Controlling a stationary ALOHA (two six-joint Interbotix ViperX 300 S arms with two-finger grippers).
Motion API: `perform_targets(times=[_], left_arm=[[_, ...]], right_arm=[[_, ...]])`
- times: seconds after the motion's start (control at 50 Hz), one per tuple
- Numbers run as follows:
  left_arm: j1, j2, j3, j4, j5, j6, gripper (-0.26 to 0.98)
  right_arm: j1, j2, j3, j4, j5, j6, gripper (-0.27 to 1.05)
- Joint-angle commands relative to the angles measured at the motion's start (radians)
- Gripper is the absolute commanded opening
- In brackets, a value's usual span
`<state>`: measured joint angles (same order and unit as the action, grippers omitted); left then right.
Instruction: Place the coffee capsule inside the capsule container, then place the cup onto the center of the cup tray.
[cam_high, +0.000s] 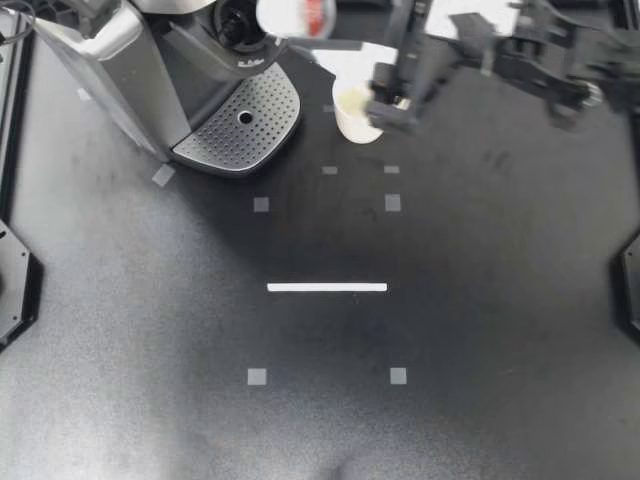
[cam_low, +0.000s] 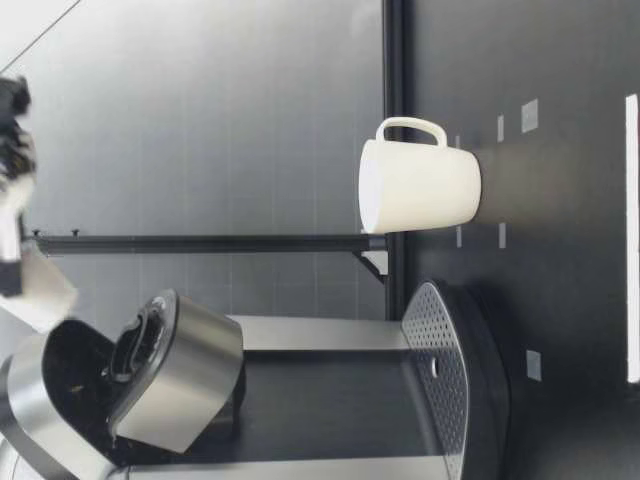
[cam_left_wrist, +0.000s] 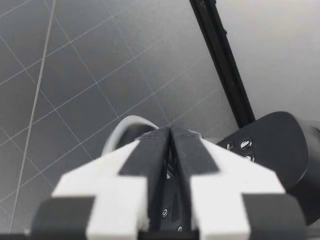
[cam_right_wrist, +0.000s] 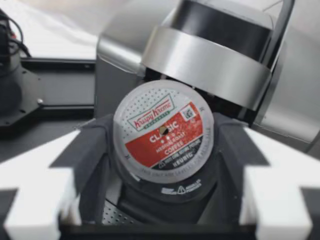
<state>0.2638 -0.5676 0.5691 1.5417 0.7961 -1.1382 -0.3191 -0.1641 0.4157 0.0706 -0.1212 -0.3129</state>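
The coffee capsule (cam_high: 298, 14) hangs in the air above the machine (cam_high: 130, 70), gripped by its side walls in the right tool (cam_high: 300, 28), with its foil lid (cam_right_wrist: 164, 130) turned back toward the wrist. It looks a light little thing: a thin plastic shell, a stiffer rim, and a foil top that would likely dent or tear under pressure. The sides just under the rim seem the proper hold, and that is where the pads (cam_right_wrist: 96, 147) sit, one on each side.

Just ahead of it, the capsule container (cam_high: 240, 25) stands open with its lid raised.

Farther out, the cup (cam_high: 355, 118) stands upright on the desk (cam_high: 320, 400), beside the cup tray (cam_high: 235, 130) but not on it, and partly under the right arm. I'd guess it is heavier, hard and glazed, so probably slick. Its handle (cam_low: 410, 125) faces away from the machine and looks the surest place to take it.

The left tool (cam_left_wrist: 170, 135) is clenched on nothing, off by the back wall.
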Motion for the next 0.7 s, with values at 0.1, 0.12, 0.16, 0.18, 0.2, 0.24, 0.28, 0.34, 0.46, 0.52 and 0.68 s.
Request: perform_targets(times=[0.1, 0.12, 0.16, 0.18, 0.2, 0.24, 0.28, 0.34, 0.46, 0.52, 0.68], left_arm=[[0.003, -0.032, 0.000, 0.005, 0.000, -0.002, 0.16], [0.002, -0.034, 0.002, 0.006, 0.000, -0.002, 0.16], [0.003, -0.040, 0.003, 0.006, 0.000, -0.002, 0.16], [0.003, -0.043, 0.005, 0.005, 0.000, -0.002, 0.16], [0.003, -0.044, 0.006, 0.006, 0.000, -0.002, 0.16], [0.002, -0.049, 0.011, 0.006, 0.000, -0.002, 0.16], [0.003, -0.054, 0.014, 0.006, 0.000, -0.002, 0.16], [0.003, -0.057, 0.018, 0.006, 0.000, -0.002, 0.16], [0.003, -0.058, 0.020, 0.006, 0.000, -0.002, 0.16], [0.003, -0.057, 0.021, 0.006, 0.000, -0.002, 0.16], [0.003, -0.057, 0.021, 0.006, 0.000, -0.002, 0.16]], right_arm=[[-0.020, 0.041, -0.061, -0.003, 0.002, -0.003, 0.47], [-0.020, 0.046, -0.066, -0.003, 0.002, -0.003, 0.47], [-0.020, 0.057, -0.075, -0.005, 0.002, -0.002, 0.47], [-0.020, 0.063, -0.078, -0.003, 0.002, -0.002, 0.47], [-0.020, 0.066, -0.081, -0.005, 0.003, -0.002, 0.47], [-0.020, 0.077, -0.086, -0.005, 0.003, -0.003, 0.47], [-0.020, 0.084, -0.091, -0.005, 0.002, -0.002, 0.47], [-0.021, 0.098, -0.097, -0.005, 0.003, -0.002, 0.47], [-0.032, 0.112, -0.104, -0.005, 0.009, 0.000, 0.47], [-0.034, 0.118, -0.106, -0.005, 0.009, 0.000, 0.47], [-0.035, 0.127, -0.106, -0.005, 0.011, 0.000, 0.47]])
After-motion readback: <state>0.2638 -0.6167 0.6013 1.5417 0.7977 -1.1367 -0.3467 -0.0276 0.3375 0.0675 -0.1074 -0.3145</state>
